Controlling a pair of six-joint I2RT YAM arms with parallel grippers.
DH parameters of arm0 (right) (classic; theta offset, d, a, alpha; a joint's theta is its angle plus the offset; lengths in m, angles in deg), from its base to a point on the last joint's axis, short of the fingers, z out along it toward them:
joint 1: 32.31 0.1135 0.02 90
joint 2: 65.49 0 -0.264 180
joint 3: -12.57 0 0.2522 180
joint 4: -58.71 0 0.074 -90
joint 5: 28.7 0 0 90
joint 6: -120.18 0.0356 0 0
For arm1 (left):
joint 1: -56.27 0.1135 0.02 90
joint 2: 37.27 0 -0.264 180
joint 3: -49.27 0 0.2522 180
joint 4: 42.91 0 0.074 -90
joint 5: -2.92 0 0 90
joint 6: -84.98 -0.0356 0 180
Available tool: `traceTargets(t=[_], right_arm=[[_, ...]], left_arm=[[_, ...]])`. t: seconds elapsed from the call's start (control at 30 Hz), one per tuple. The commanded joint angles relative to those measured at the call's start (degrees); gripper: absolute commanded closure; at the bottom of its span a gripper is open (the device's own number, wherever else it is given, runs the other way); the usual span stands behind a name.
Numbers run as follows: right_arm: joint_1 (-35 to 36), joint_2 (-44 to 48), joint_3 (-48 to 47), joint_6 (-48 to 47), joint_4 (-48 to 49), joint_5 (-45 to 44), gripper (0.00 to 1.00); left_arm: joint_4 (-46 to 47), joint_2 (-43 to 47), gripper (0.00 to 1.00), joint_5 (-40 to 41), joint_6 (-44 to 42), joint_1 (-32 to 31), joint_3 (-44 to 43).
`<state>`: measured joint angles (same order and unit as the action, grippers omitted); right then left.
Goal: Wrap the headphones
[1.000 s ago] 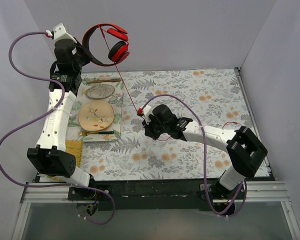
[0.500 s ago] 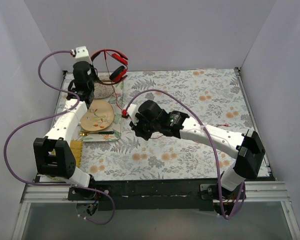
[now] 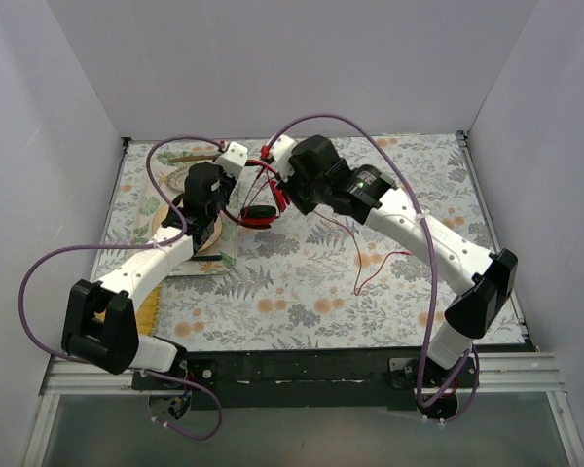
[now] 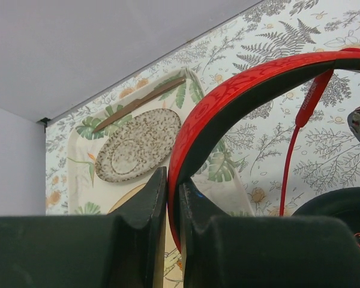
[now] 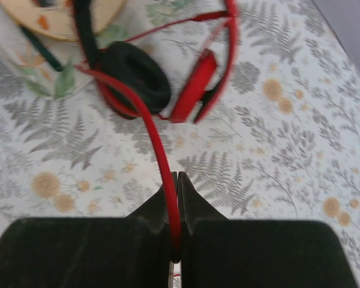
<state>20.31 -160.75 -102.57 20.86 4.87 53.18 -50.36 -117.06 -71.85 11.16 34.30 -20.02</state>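
Top external view: the headphones (image 3: 260,209) sit in the upper middle of the frame, between the two arms, at the right edge of a tray (image 3: 216,261). Whether an earcup touches the floral surface (image 3: 419,195) is hard to tell. Left wrist view shows the left pincer (image 4: 173,180) almost closed, clamping the red-and-black headband (image 4: 258,81). Right wrist view shows the right pincer (image 5: 176,180) pinched tight on the thin red cable (image 5: 158,144), earcups at upper left.

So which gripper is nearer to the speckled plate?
Left. The left gripper, shut on the headband, is close beside the speckled plate. The right gripper, shut on the cable, is further right, over the cloth beyond the earcups.
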Motion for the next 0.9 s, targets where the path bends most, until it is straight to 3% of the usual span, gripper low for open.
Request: traceTargets(t=[0.0,0.2,0.43,0.7,0.87], right_arm=[[-8.22,1.04,-3.21,-0.26,0.34,-1.13,0.99],[-15.0,0.79,-6.27,-0.26,3.34,3.9,0.99],[-21.5,-1.68,-6.37,0.18,5.09,6.36,0.99],[-24.41,-2.73,-5.14,0.36,7.99,9.6,0.99],[-25.9,-3.87,-5.84,0.44,8.08,10.75,0.99]], left_arm=[[-2.6,6.05,1.0,-5.29,-3.43,-1.39,0.59],[-9.55,7.28,1.0,-8.19,-5.46,-4.82,2.88],[-15.79,8.68,1.0,-13.46,-2.13,-5.09,2.0],[-23.17,10.18,1.0,-22.33,2.53,-5.18,-1.07],[-25.55,10.88,1.0,-23.75,3.68,-5.18,-2.21]])
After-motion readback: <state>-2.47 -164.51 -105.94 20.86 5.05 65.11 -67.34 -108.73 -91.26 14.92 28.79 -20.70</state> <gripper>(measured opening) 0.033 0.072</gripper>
